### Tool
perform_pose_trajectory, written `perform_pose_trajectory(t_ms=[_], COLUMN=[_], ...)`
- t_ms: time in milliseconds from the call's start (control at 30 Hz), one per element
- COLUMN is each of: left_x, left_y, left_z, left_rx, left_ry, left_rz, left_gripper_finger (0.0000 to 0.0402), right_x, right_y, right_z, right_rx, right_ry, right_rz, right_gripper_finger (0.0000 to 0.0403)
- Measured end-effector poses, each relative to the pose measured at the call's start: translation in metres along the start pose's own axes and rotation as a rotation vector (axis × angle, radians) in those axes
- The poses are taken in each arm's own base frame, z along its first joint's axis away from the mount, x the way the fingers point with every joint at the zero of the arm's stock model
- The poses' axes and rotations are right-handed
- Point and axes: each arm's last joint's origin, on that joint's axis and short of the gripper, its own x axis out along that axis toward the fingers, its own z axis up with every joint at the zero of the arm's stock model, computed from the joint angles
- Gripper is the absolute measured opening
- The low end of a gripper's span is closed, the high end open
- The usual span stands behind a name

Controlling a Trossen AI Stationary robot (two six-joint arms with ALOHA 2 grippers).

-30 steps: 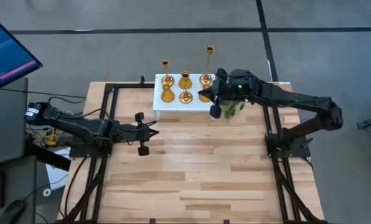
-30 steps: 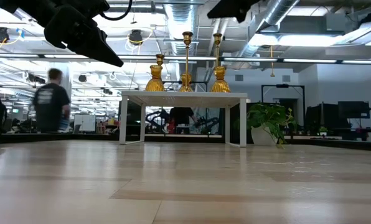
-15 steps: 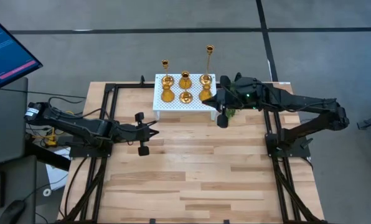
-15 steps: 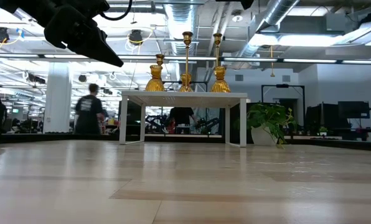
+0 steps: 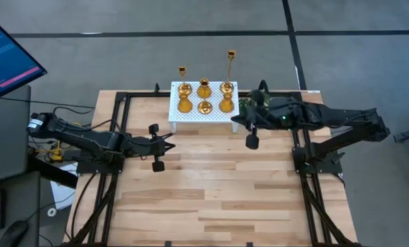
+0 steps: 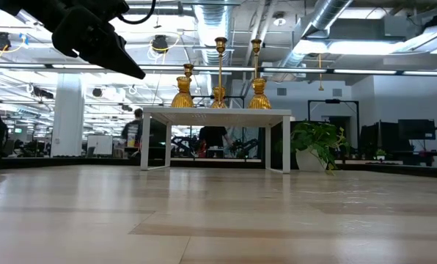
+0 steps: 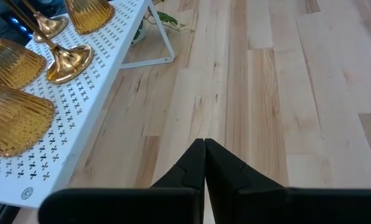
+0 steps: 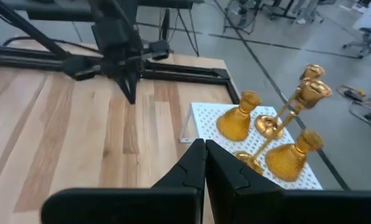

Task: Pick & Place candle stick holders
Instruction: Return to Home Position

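Placing is looking finished: holders (image 5: 204,106) are standing on the stand (image 5: 191,118). The right gripper (image 5: 242,118) beside it and the left gripper (image 5: 170,145) farther off are hanging closed, empty.

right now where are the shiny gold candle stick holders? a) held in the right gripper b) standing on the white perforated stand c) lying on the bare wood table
b: in the high view the shiny gold candle stick holders all stand upright on the white perforated metal stand.
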Motion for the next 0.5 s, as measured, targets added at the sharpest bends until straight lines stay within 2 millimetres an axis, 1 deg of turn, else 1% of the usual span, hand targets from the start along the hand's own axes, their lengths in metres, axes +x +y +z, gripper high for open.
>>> perform_pose_trajectory(t_ms=[167,233,333,500], left_x=[0.0,0.0,0.0,0.0], left_y=[0.0,0.0,0.0,0.0], left_z=[0.0,0.0,0.0,0.0], left_rx=[0.0,0.0,0.0,0.0], left_ry=[-0.001,0.0,0.0,-0.001], left_rz=[0.0,0.0,0.0,0.0], left_gripper_finger=[0.0008,0.0008,0.0008,0.0008], right_x=[-0.014,-0.02,-0.027,-0.043], right_y=[0.011,0.016,0.022,0.024], right_z=[0.001,0.0,-0.014,-0.051], right_rx=[0.007,0.016,0.021,0.051], right_ry=[-0.002,-0.035,-0.085,-0.163], right_rz=[-0.022,-0.018,0.001,0.031], right_gripper_finger=[0.0,0.0,0.0,0.0])
